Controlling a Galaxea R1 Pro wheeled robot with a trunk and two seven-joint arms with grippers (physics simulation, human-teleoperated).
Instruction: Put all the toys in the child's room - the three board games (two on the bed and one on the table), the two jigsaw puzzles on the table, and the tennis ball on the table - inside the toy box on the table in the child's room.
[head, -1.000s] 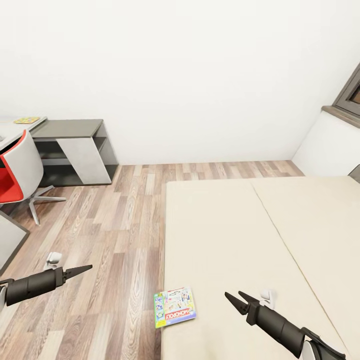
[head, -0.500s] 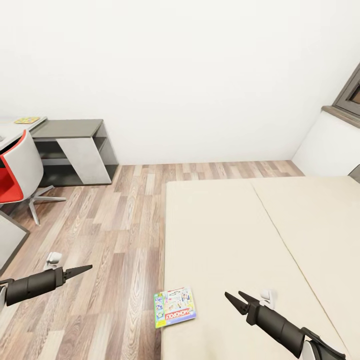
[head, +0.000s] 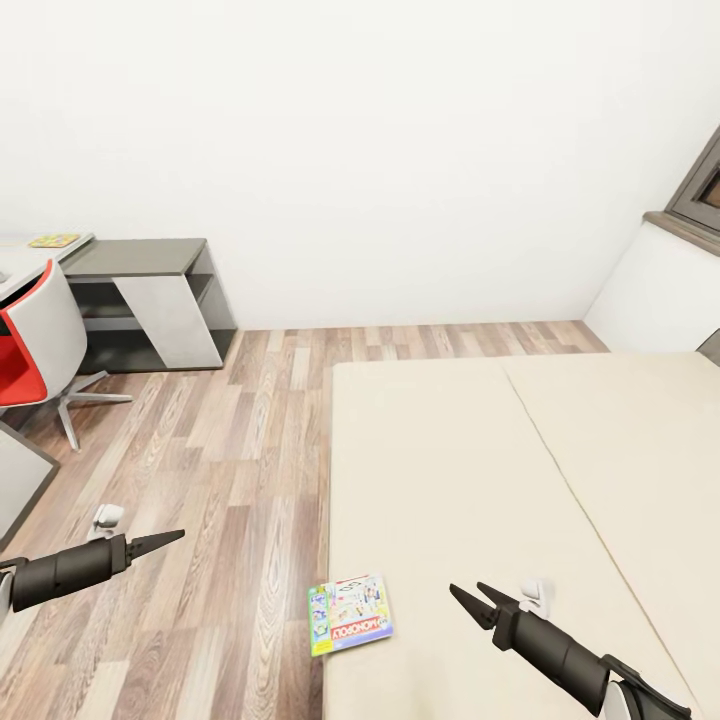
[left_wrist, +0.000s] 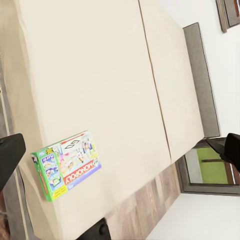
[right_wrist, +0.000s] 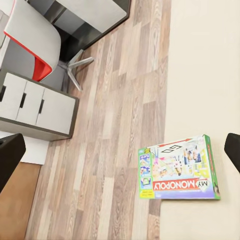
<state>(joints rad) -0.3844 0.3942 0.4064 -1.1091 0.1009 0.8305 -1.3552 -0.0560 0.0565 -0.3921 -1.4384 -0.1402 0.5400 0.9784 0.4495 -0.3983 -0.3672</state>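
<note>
While both grippers hang empty, we note the right gripper with its jaws parted in a moderate V above the mattress, and the left gripper with its jaws wide open over the wood floor. Between them, a Monopoly board game lies flat at the near edge of the bed, its green side just overhanging the mattress border. We judge this box light, stiff and thin, with a smooth printed lid likely to slip under a top pinch. We therefore recommend gripping across the overhanging short edge, lid to base. Far left, a jigsaw puzzle rests on the table.
</note>
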